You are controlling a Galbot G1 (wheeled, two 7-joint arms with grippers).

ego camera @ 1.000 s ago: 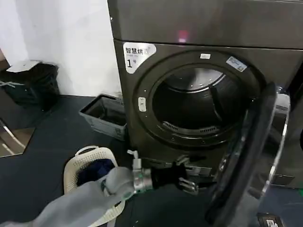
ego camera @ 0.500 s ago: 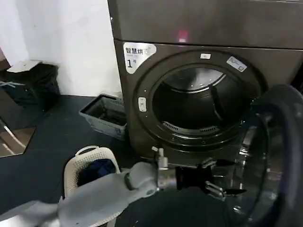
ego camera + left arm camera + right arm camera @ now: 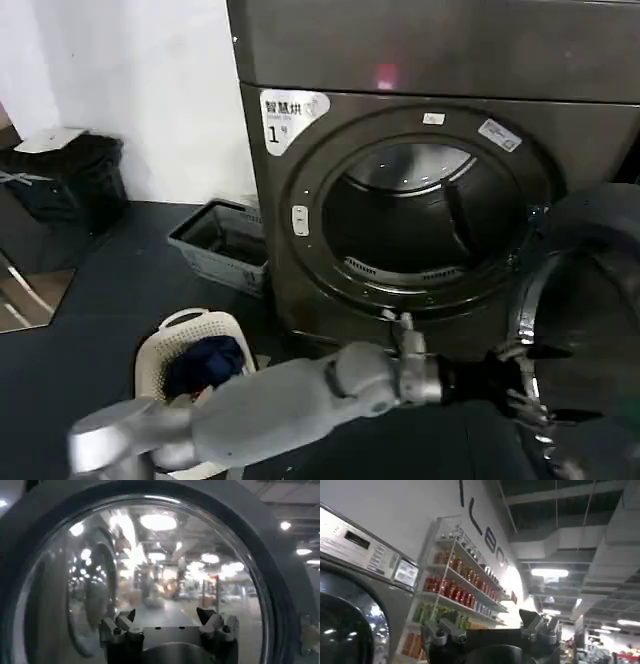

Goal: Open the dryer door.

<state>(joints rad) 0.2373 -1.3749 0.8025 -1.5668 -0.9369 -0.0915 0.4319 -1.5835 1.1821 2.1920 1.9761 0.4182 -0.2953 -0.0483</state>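
Already swung wide, the heavy, stiff chrome-rimmed round glass dryer door (image 3: 585,300) suits pushing at its rim by the left claw (image 3: 530,392), fingers spread empty.

We note dim head view, floor near black, white wall brightest patch. Small pink light (image 3: 386,75) glows on dryer (image 3: 440,150); soft sheen on drum inside. Dryer door (image 3: 585,330) and left gripper (image 3: 525,385) smeared by motion blur. In left wrist view, door glass (image 3: 165,570) full of ceiling-lamp reflections, hazy, curved at edges. In right wrist view, ceiling strip lamp (image 3: 550,572) glares; shelves (image 3: 460,592) softly out of focus.
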